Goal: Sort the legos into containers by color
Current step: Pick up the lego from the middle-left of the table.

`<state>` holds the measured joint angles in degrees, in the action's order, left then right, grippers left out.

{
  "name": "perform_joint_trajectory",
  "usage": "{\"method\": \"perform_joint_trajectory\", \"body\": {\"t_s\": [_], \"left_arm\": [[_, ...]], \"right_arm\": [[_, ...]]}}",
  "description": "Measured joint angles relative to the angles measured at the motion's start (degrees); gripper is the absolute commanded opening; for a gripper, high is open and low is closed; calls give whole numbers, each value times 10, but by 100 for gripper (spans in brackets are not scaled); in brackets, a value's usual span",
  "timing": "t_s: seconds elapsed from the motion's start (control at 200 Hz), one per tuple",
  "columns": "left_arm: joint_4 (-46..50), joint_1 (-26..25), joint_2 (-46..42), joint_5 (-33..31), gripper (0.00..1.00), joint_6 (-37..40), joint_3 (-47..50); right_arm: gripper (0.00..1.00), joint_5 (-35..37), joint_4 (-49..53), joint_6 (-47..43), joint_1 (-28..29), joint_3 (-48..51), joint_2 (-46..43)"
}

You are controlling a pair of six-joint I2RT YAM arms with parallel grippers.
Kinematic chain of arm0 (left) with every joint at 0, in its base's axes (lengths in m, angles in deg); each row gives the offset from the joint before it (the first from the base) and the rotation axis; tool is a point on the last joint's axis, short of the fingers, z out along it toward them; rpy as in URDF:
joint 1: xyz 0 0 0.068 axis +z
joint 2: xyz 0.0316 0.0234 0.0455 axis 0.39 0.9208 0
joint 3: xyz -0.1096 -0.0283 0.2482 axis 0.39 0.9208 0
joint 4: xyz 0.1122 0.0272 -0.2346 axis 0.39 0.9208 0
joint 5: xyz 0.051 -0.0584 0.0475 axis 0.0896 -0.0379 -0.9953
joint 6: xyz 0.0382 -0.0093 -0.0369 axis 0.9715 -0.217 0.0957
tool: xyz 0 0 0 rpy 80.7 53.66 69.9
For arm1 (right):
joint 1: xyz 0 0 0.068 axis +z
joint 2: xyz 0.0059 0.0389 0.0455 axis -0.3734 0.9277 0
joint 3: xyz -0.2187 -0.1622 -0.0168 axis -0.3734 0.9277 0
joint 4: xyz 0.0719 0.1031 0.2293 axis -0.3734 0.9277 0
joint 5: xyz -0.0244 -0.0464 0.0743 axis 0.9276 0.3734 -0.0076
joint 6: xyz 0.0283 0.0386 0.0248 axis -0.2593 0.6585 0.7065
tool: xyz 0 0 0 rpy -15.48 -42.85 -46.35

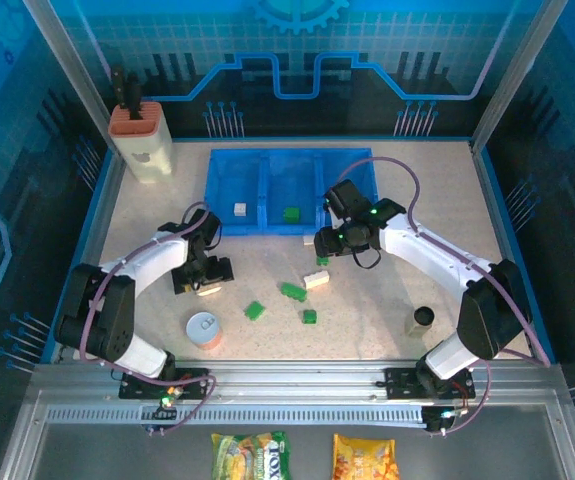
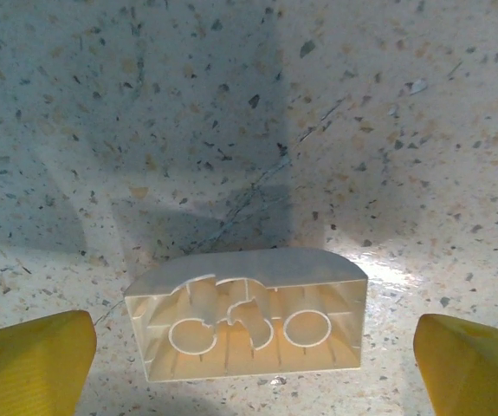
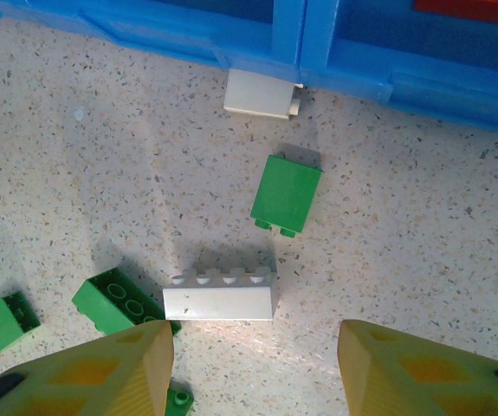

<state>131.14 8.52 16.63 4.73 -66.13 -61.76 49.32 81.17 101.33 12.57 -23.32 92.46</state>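
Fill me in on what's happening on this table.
Small bricks are being sorted by color into a blue tray. The left gripper is open over a cream brick lying on its side on the table. The right gripper, open and empty, hovers near a white brick and loose green bricks. In the tray, a cream block sits in the left compartment and a green block in the middle one.

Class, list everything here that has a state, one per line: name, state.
Left gripper: open, empty.
Right gripper: open, empty.
Cream brick at the left gripper: on its side, not gripped.
Green brick near the tray: on its side, unsorted.
Blue tray: partly filled.
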Motion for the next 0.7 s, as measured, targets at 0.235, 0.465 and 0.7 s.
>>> {"method": "perform_joint_trajectory", "body": {"t_s": [0.235, 0.465, 0.7], "left_arm": [[-18, 0, 9, 4, 80, -9, 9], [-28, 0, 13, 9, 72, -9, 10], [-28, 0, 12, 11, 64, -8, 10]], "right_arm": [[54, 0, 2, 0, 0, 0, 0], [54, 0, 3, 0, 1, 0, 0], [54, 2, 5, 0, 4, 0, 0]]}}
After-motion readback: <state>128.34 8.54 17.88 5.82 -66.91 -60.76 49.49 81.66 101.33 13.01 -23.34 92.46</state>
